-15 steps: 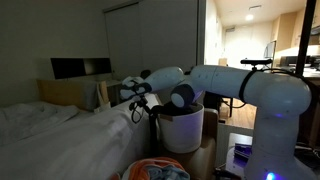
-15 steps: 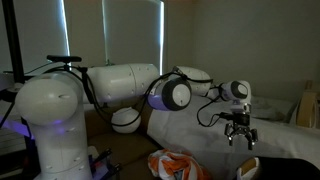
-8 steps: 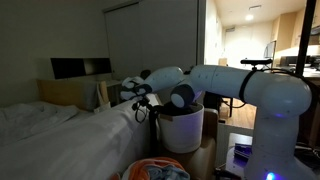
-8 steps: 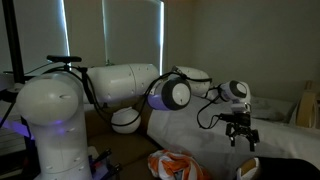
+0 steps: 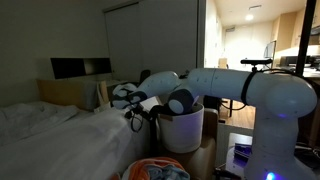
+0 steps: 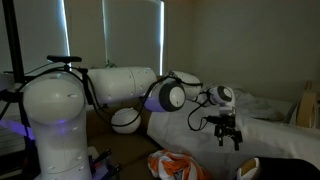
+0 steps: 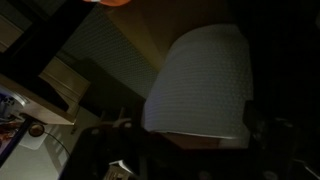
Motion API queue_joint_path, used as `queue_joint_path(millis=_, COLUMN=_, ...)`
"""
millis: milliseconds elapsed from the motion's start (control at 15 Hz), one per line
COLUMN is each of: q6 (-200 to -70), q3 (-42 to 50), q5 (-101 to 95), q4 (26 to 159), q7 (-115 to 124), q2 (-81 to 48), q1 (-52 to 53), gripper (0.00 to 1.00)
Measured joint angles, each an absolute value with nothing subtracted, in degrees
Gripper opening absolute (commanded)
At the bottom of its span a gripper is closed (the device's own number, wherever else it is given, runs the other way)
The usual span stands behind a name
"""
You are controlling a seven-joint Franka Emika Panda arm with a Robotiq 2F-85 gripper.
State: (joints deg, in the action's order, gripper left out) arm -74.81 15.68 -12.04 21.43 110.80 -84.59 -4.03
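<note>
Fingers (image 6: 230, 138) hang downward at the end of the long white arm (image 6: 125, 82), and in an exterior view they look spread apart with nothing between them (the wrist view is too dark to confirm this). They hover just over the near edge of the bed (image 6: 275, 125), close to its white sheet, though I cannot tell whether they touch it. The white hamper (image 5: 185, 135) serves as the landmark: the bed (image 5: 50, 135) lies beside the hamper and runs away from it, its long axis stretching off toward the far wall. The fingers (image 5: 135, 118) sit between the hamper and the bulk of the mattress, nearer the mattress corner. From the fingers, the sheet lies directly below and spreads out on the side away from the hamper, while the hamper stands back along the arm, near its elbow. In the wrist view the hamper (image 7: 200, 85) fills the middle as a pale, fine-meshed shape seen from above and at a slant. An orange cloth (image 5: 155, 170) lies low on the brown seat in front of the hamper, well apart from the fingers, and it shows in both exterior views (image 6: 172, 165).
</note>
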Motion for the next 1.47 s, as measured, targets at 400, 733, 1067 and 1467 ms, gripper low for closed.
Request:
queue_joint_path(millis=400, q6=-74.8, q3=14.3, q5=-12.0, q4=26.0, q7=110.8, q2=-85.7, q1=-3.7, gripper=1.00)
queue_joint_path(millis=733, q6=-74.9, q3=14.4, q5=-12.2, q4=30.2, q7=110.8, q2=-85.9, q1=-4.1, gripper=1.00)
queue_joint_path(millis=1067, q6=-74.9, q3=17.0, q5=-19.1, q4=30.6, q7=110.9, q2=-85.9, q1=-2.1, gripper=1.00)
queue_joint_path(millis=1467, q6=-74.9, q3=21.0, q5=-28.8, q4=28.8, q7=110.9, q2=-85.6, q1=3.5, gripper=1.00)
